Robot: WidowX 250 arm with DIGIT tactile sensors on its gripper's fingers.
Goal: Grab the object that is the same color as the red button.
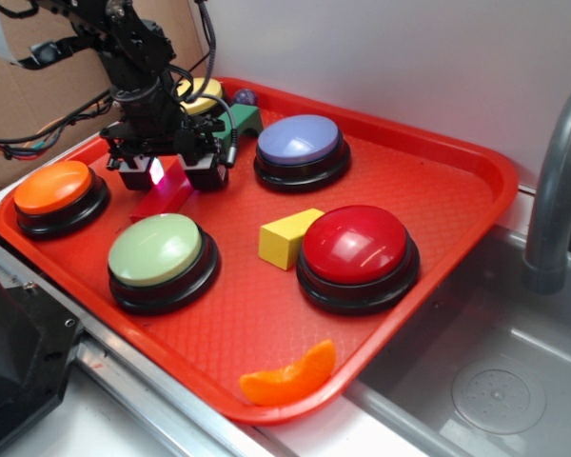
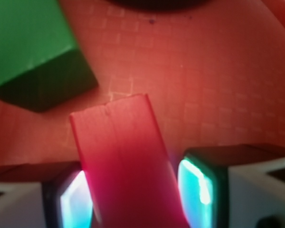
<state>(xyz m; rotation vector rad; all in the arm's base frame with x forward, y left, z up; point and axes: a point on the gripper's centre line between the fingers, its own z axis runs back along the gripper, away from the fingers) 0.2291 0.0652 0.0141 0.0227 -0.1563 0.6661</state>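
Note:
The long red block (image 1: 167,197) lies on the red tray (image 1: 457,190) between the orange button and the green button. My gripper (image 1: 168,179) is lowered over it, one finger on each side. In the wrist view the red block (image 2: 123,156) fills the gap of the gripper (image 2: 133,194), with both glowing pads (image 2: 199,190) against its long sides. The block still appears to rest on the tray. The large red button (image 1: 354,243) sits at the front right, apart from the gripper.
A green arch block (image 1: 244,120) (image 2: 28,52) stands just behind the gripper. An orange button (image 1: 53,188), a green button (image 1: 157,249), a blue button (image 1: 299,141), a yellow wedge (image 1: 285,236) and an orange slice (image 1: 290,377) share the tray. A sink and faucet (image 1: 552,190) lie to the right.

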